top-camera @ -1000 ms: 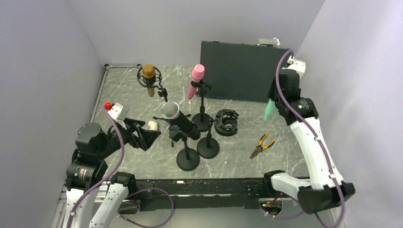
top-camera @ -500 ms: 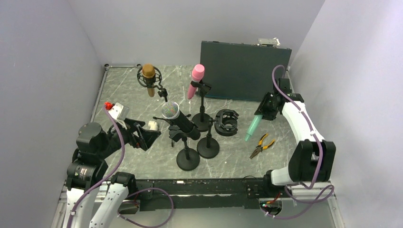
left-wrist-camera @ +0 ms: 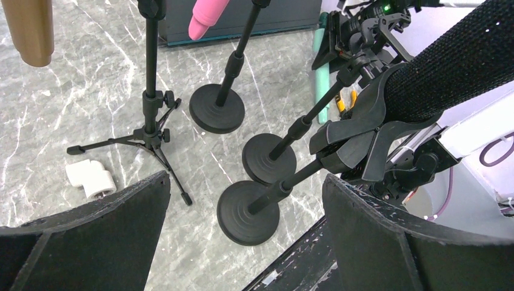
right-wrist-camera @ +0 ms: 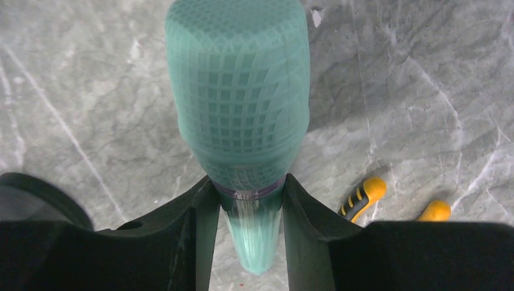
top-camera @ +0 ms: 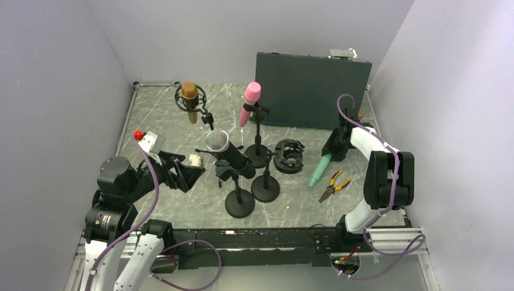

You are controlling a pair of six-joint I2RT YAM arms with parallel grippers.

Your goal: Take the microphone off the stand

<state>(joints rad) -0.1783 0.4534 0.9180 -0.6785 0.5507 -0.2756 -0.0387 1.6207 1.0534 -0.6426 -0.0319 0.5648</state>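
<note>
My right gripper (top-camera: pixel 334 148) is shut on a teal microphone (top-camera: pixel 320 170), low over the right side of the table, with the handle slanting down toward the pliers. In the right wrist view the fingers (right-wrist-camera: pixel 203 206) clamp the teal microphone (right-wrist-camera: pixel 239 91) just below its mesh head. I cannot tell whether its tail touches the table. A black microphone with a silver head (top-camera: pixel 227 151) sits clipped in its stand (top-camera: pixel 239 203). My left gripper (top-camera: pixel 182 173) hangs open just left of that stand; the left wrist view shows the stand's base (left-wrist-camera: pixel 248 212) between the wide jaws.
A pink microphone (top-camera: pixel 250 102) and a gold one (top-camera: pixel 190 100) sit on stands at the back. A stand with an empty black shock mount (top-camera: pixel 288 156), yellow-handled pliers (top-camera: pixel 333 185), a white fitting (top-camera: pixel 194 160) and a dark panel (top-camera: pixel 312 90) are also here.
The right arm has swung down from the back right corner, carrying the teal microphone down and left to just beside the pliers. The left arm has not moved.
</note>
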